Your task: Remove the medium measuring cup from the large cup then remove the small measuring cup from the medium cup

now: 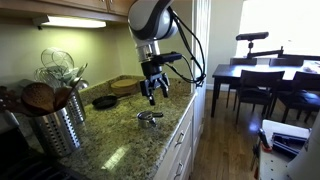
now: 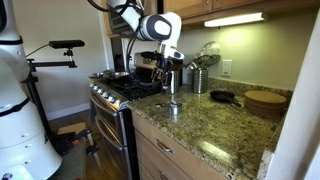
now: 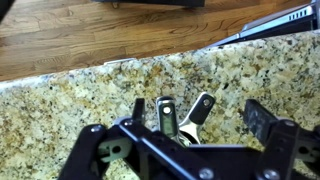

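nested cups [image 1: 150,118] too small to separate, bowls hidden behind gripper [image 3: 196,112]

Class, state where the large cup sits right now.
In an exterior view the large cup sits on the granite counter near its front edge, directly under the open gripper, with the black skillet farther back.

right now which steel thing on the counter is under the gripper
The low measuring cups with flat handles, straight below the open gripper. The tall ribbed utensil holder stands far off to the side.
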Controlling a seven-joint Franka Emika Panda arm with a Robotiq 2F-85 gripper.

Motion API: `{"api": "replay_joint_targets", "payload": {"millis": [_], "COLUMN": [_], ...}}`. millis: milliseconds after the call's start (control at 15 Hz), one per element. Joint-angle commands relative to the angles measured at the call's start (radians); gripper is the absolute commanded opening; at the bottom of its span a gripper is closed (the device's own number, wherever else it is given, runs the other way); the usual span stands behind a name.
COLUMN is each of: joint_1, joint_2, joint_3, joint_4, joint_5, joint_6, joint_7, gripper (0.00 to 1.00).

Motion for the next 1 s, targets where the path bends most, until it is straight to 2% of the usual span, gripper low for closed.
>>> {"api": "replay_joint_targets", "payload": {"millis": [0, 933], "joint_1": [0.000, -0.004], "joint_2": [0.058, 0.185], "joint_3": [-0.007, -0.030], "joint_4": [0.034, 0.099], "joint_5": [-0.007, -0.070], "joint_6": [0.014, -0.004], "joint_7": [-0.014, -0.017], "gripper": [1.00, 1.00]}}
